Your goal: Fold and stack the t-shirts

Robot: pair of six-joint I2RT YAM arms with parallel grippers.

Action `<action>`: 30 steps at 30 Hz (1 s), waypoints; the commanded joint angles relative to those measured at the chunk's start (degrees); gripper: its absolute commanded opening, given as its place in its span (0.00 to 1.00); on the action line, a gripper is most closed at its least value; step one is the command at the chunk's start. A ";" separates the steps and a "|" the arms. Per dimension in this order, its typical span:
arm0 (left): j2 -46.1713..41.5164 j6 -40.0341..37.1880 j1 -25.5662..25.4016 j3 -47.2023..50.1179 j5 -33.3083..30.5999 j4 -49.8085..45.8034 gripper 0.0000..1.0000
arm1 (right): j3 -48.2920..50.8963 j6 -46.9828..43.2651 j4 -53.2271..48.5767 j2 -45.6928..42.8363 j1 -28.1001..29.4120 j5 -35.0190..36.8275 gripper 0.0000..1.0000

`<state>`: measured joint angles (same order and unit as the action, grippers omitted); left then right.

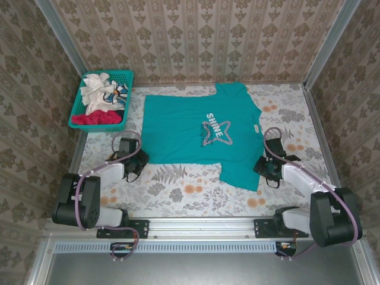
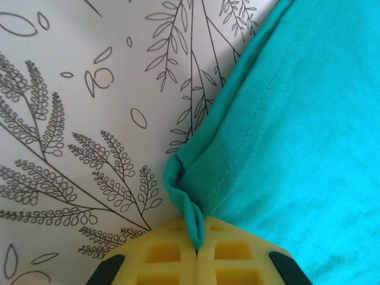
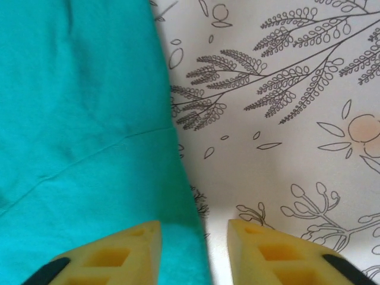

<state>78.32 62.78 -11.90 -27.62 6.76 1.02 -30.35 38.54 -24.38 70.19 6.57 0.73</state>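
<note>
On the flower-patterned table [image 1: 178,193], near its middle: teal t-shirt [image 1: 190,127], spread flat, star print and white lettering facing up. Lies with hem to the left and neck to the right, one sleeve toward the far wall, the other toward the near edge.

At the shirt's near-left hem corner, at the tip of the left arm [image 1: 83,199]: left jaws, pressed together on a pinch of the hem. In the left wrist view, yellow fingers [image 2: 169,255] meet with a thin ridge of teal cloth nipped between them. Above the pinch, stitched hem running up and to the right, leaf-patterned table to its left, flat teal cloth to its right.

At the shirt's near-right side, just beside the near sleeve, at the tip of the right arm [image 1: 320,202]: right jaws, standing apart. In the right wrist view, set astride the shirt's edge: one yellow finger [image 3: 113,258] over teal cloth, the other [image 3: 279,252] over bare table, the cloth's edge running down into the gap between them. Cannot tell whether either finger touches the cloth.

At the far-left corner of the table, near the shirt's far hem corner: teal mesh basket [image 1: 129,95]. Holds white garments [image 1: 98,89] at its far end and a red garment [image 1: 95,119] at its near end, heaped and unfolded.
</note>
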 commanded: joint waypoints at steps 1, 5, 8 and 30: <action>1.00 -0.41 -0.14 -0.96 1.18 1.01 0.00 | -0.96 -0.48 0.56 1.71 0.92 1.41 0.30; 1.63 -0.29 -0.23 -1.00 1.77 1.62 0.00 | -1.56 -0.27 1.30 4.41 2.31 0.81 0.37; 1.91 -0.36 -0.30 -1.11 1.82 1.96 0.00 | -2.00 -0.66 0.80 5.12 3.01 2.06 0.37; 2.16 -1.44 -0.32 -1.17 1.69 1.53 0.00 | -4.81 -2.30 -4.12 3.41 5.29 6.41 0.27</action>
<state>80.05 62.74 -11.97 -28.05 7.99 3.09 -33.30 37.23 -27.14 74.22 11.11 4.86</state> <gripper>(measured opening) 0.047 0.268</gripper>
